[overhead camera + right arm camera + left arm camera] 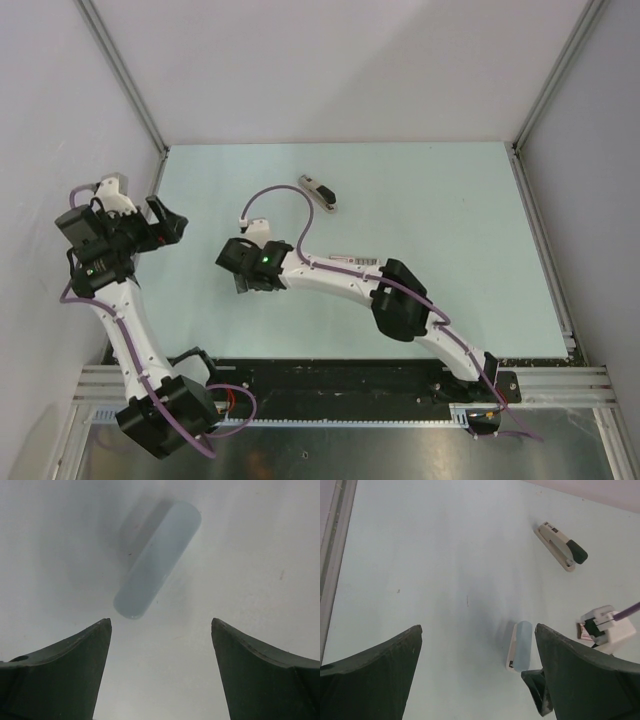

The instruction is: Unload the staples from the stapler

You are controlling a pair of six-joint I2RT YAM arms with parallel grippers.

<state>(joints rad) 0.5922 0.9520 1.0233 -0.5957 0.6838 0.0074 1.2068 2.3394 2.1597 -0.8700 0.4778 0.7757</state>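
Pale green table (450, 230) fills the floor of a white-walled booth, with a metal rail (332, 555) along its left edge. The stapler (318, 193) lies flat and slanted on the far half of the table, well clear of both walls, with bare surface all around it. The right gripper (160, 622) hangs nearer the arm bases and left of the stapler, not touching it. Its fingers are spread, with nothing between them. Just ahead of them a pale blue oblong piece (157, 560) rests on the table. The left gripper (477, 627) is close to the left rail, its fingers wide apart and empty. From there the stapler sits well ahead and to the right, beyond the blue piece.
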